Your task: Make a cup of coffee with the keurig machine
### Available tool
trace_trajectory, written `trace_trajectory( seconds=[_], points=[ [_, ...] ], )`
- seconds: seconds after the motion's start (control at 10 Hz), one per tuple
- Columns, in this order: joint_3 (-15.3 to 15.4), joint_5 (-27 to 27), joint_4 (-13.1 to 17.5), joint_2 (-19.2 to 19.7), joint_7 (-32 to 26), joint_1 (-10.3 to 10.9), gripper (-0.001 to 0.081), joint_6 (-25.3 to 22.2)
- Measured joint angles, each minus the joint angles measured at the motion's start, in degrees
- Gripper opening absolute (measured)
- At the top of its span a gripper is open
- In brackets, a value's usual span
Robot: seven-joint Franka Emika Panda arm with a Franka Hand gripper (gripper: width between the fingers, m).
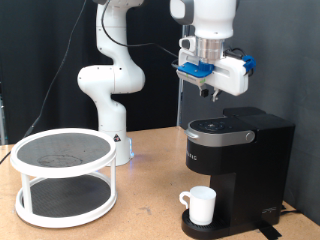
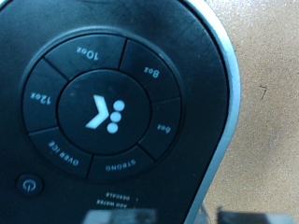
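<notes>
From my seat, the non-task clutter is thin. A white two-tier round rack stands on the wooden worktop at the exterior view's left, each of its tiers a dark mesh disc, with nothing on either that I can make out. A black curtain hangs across the far side, and a dark cable droops in front of it.

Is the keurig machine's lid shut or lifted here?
Shut: the keurig machine lid lies flat, the gripper hovering above it; the cup stands on the drip base.
</notes>
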Motion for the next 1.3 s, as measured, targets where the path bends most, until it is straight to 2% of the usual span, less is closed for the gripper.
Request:
trace_trajectory(
  seconds=[0.1, 0.2, 0.5, 0.9, 1.3],
  points=[
    [0.0, -0.3, 0.1, 0.6, 0.2, 0.0, 0.0051, -0.2],
    [0.0, -1.0, 0.3, 1.3, 0.7, 0.0, 0.0016, -0.2],
    [0.6, -4.0, 0.3, 3.5, 3.6, 0.1, 0.0003, 0.5],
    [1.4, -5.4, -0.1, 6.4, 3.9, 0.4, 0.0000, 3.0],
    [2.1, -7.0, 0.0, 6.9, 4.0, 0.7, 0.0000, 2.9]
  ],
)
